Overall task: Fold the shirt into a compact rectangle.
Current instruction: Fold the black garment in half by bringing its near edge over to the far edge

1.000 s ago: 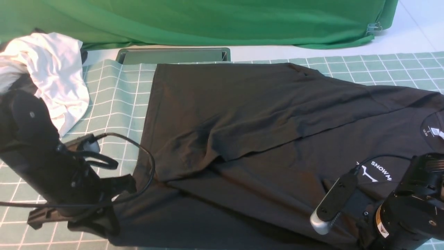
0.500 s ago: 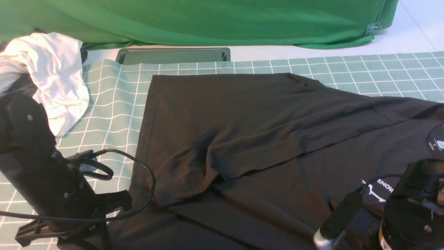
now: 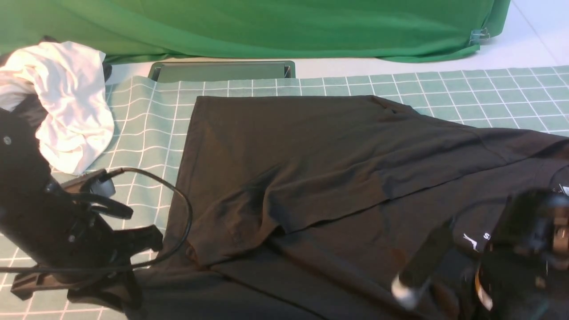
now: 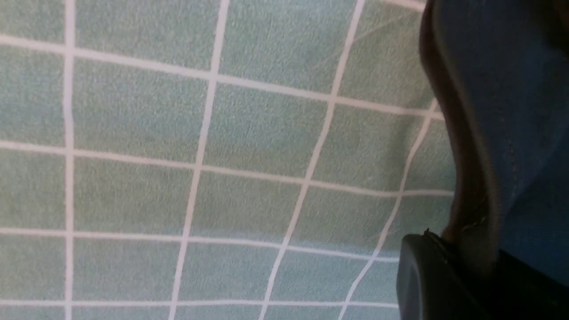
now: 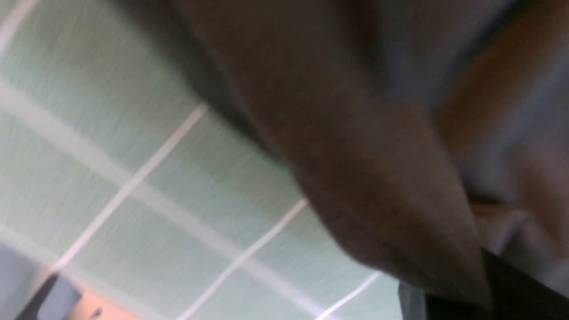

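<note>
T-shirt gripped at its near edge by both claws

The black T-shirt lies spread across the checked green mat on the table, reaching from the middle of the mat to the right edge of the front view. Its far half is folded over toward the near side, and the folded edge runs diagonally across the body. Part of the white chest print shows near the right arm, which is blurred. The left claw is closed tight on the hem at the shirt's near left corner, where the dark fabric runs straight into the black finger above the mat. The right claw is likewise closed, with a bunched fold of the shirt pinched in it at the near right side. A crumpled white garment sits on the far left corner of the mat, apart from the shirt. Behind the mat lie a grey-green tray and a large green cloth.
</note>
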Robot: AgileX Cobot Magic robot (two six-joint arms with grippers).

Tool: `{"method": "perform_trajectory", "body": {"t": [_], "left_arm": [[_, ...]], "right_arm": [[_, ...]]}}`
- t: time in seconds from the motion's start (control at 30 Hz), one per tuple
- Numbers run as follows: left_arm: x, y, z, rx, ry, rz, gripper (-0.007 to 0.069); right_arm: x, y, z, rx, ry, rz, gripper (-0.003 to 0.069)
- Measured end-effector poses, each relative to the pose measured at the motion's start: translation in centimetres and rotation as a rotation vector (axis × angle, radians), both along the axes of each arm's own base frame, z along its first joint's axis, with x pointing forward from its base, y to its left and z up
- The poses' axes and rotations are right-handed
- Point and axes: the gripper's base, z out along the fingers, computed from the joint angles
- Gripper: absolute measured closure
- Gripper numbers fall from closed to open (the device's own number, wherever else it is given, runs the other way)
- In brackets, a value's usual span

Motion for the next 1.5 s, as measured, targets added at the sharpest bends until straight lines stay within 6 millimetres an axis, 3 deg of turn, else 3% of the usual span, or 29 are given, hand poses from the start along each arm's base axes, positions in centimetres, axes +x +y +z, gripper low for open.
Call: {"method": "perform_trajectory", "body": {"t": [0.4,0.6,0.7,0.8,0.9,1.03,1.07,1.1,1.33,1.5], "left_arm": [[3.6,-0.5,3.5,-0.045,-0.241,0.066,0.0602],[6.1,-0.2,2.6,-0.060,-0.253,0.126,0.0602],[8.7,0.4,2.3,-0.095,-0.244,0.190,0.0602],[10.3,0.6,2.0,-0.111,-0.259,0.221,0.0602],[13.4,0.6,1.0,-0.131,-0.312,0.265,0.0602],[16.5,0.6,-0.3,-0.133,-0.332,0.284,0.0602],[16.5,0.6,-0.3,-0.133,-0.332,0.284,0.0602],[17.7,0.6,-0.7,-0.135,-0.343,0.289,0.0602],[22.7,0.3,-2.1,-0.155,-0.389,0.300,0.0602],[25.4,0.3,-2.9,-0.160,-0.432,0.304,0.0602]], "right_arm": [[5.8,-1.7,4.1,0.111,-0.168,-0.140,0.0587],[8.0,-2.4,6.2,0.163,-0.257,-0.177,0.0587],[9.8,-2.8,6.8,0.189,-0.308,-0.192,0.0587],[11.2,-2.9,6.5,0.213,-0.345,-0.198,0.0587],[13.8,-3.2,4.9,0.271,-0.427,-0.210,0.0587],[16.7,-3.7,2.9,0.317,-0.493,-0.227,0.0587],[16.8,-3.8,2.8,0.319,-0.496,-0.229,0.0587],[18.2,-4.0,2.0,0.330,-0.516,-0.240,0.0587],[23.7,-5.5,0.8,0.359,-0.608,-0.291,0.0587],[26.7,-5.3,0.1,0.369,-0.641,-0.298,0.0587]]}}
